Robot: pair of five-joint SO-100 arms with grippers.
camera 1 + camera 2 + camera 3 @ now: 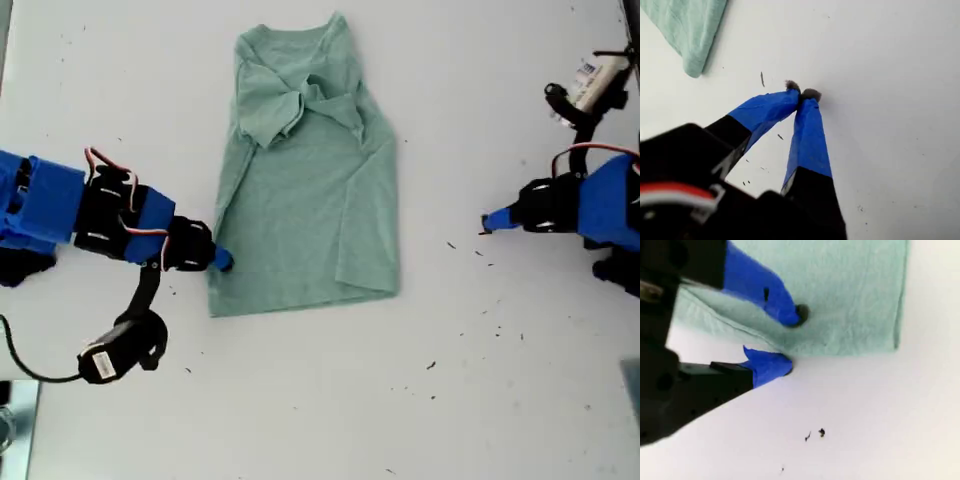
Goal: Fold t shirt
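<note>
Already the t shirt (305,170) lies mid-bench with sleeves tucked in; my second gripper (790,342), jaws apart, straddles its hem edge; my first gripper (804,94), jaws together, waits apart; lengthwise folds remain.

The t shirt (310,190) is a pale sage green, plain, with no print. The table (500,400) is white, with small dark specks on it. My first gripper (804,93) has blue fingers with grey tips and a black body. My second gripper (790,342) is also blue, on black.
</note>
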